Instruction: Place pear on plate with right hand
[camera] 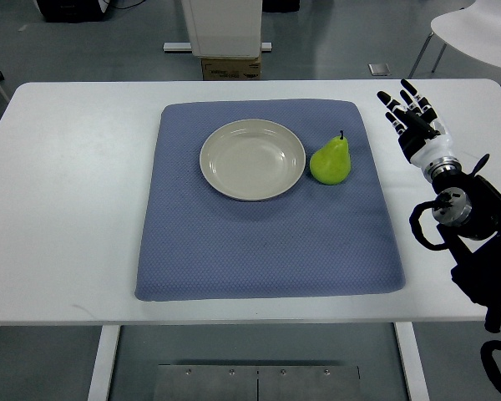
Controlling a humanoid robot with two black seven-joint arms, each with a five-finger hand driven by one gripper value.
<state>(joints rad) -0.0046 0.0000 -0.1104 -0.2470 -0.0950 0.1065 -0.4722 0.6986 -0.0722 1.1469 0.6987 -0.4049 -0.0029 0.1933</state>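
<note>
Top view, single frame. White table, left portion bare; no left arm in view.

Centre: blue-grey mat lying flat on the table. On its upper half sits the plate, cream, round, nothing in it.

Just beside the plate's right rim: the pear, green, on the mat. It is not on the plate; whether it touches the rim cannot be told from this angle. Long axis runs roughly away from the robot, stem end pointing to the far edge and a little right, fat end nearer the robot.

Right of the mat, over bare table: right hand, fingers extended and spread, holding nothing. Fingers point toward the far table edge. Its arm enters from the right edge, lower down.

Key relation: pear lies to the left of the right hand and slightly nearer the robot, apart from it, with the mat's right edge between. Plate lies further left along the same line.

Judgement: grasp not yet begun. Hand needs to travel leftward to the pear.
</note>
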